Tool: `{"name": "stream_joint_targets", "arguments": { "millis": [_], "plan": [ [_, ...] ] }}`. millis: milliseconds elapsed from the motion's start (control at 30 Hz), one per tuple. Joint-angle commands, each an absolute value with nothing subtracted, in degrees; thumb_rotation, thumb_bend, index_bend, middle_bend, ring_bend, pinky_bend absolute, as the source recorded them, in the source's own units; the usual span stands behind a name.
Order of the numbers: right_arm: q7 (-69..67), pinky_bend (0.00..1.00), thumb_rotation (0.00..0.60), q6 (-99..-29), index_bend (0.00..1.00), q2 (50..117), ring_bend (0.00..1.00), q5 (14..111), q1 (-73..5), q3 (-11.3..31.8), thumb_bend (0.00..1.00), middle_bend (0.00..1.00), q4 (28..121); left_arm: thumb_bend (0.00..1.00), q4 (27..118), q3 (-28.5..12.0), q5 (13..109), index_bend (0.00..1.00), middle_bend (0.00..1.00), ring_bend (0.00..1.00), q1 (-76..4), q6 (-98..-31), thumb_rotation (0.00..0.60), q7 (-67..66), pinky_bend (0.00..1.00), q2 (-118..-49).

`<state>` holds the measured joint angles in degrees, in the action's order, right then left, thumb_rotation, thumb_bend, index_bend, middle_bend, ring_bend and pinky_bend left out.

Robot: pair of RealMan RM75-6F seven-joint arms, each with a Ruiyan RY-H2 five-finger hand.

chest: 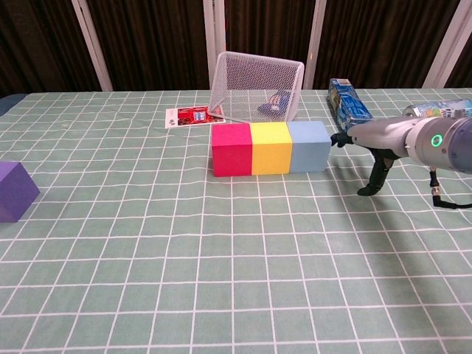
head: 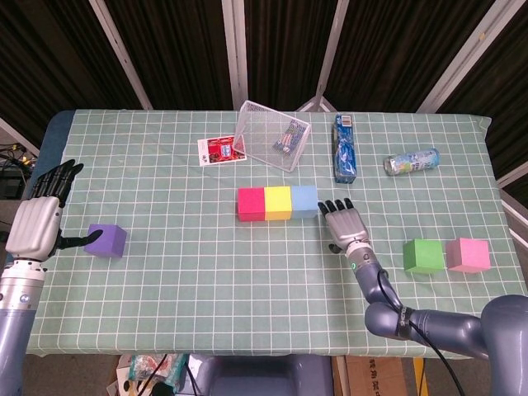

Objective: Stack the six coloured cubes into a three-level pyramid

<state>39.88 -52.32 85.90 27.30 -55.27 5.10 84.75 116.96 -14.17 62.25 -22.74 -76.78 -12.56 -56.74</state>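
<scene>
A red cube [head: 251,204] [chest: 231,150], a yellow cube [head: 279,203] [chest: 271,147] and a light blue cube [head: 305,200] [chest: 309,145] stand side by side in a row at the table's middle. My right hand [head: 344,223] [chest: 383,144] lies open just right of the blue cube, fingertips close to its side. A purple cube [head: 106,240] [chest: 12,191] sits at the left, with my open left hand [head: 39,223] raised well above the table, thumb far above the cube. A green cube [head: 423,256] and a pink cube [head: 468,255] stand together at the right.
A tilted wire basket [head: 271,136] [chest: 257,86] lies behind the row, with a red card [head: 219,150] to its left. A blue box [head: 345,148] [chest: 348,99] and a plastic bottle [head: 411,161] lie at the back right.
</scene>
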Motion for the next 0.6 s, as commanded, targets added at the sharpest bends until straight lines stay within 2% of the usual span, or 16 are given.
{"name": "stream_joint_targets", "arguments": {
  "millis": [33, 467, 600],
  "plan": [
    [39.9, 0.0, 0.6, -52.5, 0.0, 86.0, 0.06, 27.3, -55.3, 5.2, 0.3, 0.09, 84.6, 0.11, 116.9, -14.1, 62.2, 0.0, 0.0, 0.0, -22.7, -76.8, 0.6, -12.6, 0.0, -56.8],
    [40.7, 0.0, 0.6, -53.1, 0.0, 86.1, 0.06, 25.6, -55.5, 5.6, 0.3, 0.08, 83.9, 0.11, 116.9, -14.1, 62.1, 0.0, 0.0, 0.0, -22.8, -76.8, 0.6, -12.9, 0.0, -56.9],
    [41.3, 0.0, 0.6, -55.7, 0.0, 86.0, 0.06, 25.4, -55.0, 5.6, 0.3, 0.08, 84.1, 0.11, 116.8, -14.1, 61.9, 0.0, 0.0, 0.0, -22.8, -76.7, 0.6, -12.8, 0.0, -56.9]
  ]
}}
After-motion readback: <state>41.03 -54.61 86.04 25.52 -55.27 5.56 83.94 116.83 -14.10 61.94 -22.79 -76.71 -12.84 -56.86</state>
